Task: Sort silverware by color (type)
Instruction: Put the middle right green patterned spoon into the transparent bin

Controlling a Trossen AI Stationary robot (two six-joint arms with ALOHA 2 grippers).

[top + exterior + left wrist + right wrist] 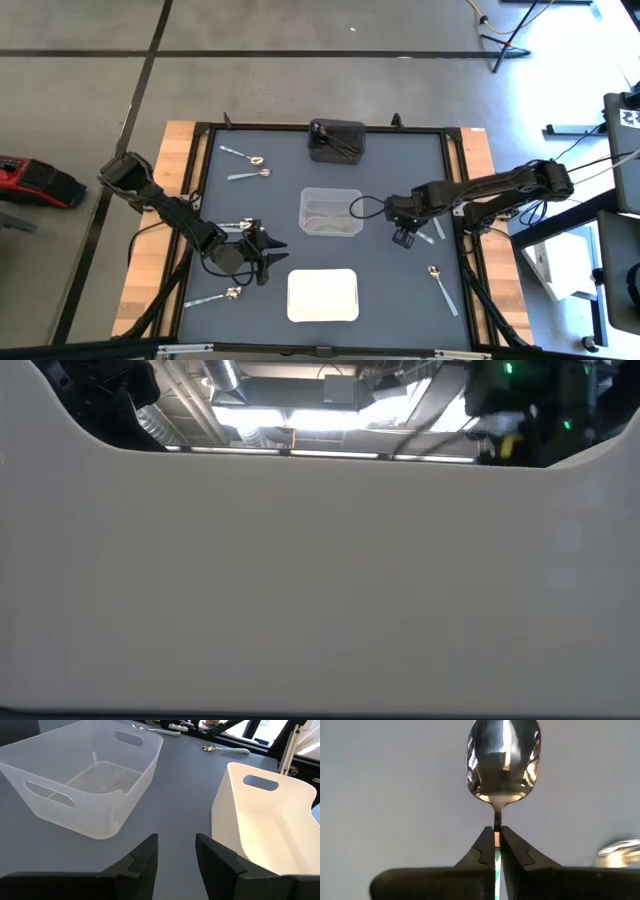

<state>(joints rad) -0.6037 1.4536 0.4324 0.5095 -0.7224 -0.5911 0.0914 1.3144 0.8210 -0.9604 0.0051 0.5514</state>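
Note:
My right gripper hangs right of the clear tray, shut on a shiny spoon with a pale green handle. My left gripper stands open over the mat, between the clear tray and the white tray, with nothing between its fingers. The black tray at the far edge holds dark spoons. Loose spoons lie flat on the mat: two at the far left, two beside my left arm, one near left, one near right. My right gripper pinches the spoon's thin neck, just behind the bowl, between its two fingertips. The fingers point down from above and cross the spoon. The bowl sticks out to one side of the fingertips, clear of the mat, and the pale handle sticks out on the other.
Another spoon lies on the mat close beside my right gripper. The white tray's wall fills the low view. A raised black frame borders the mat. Bare mat lies between the three trays.

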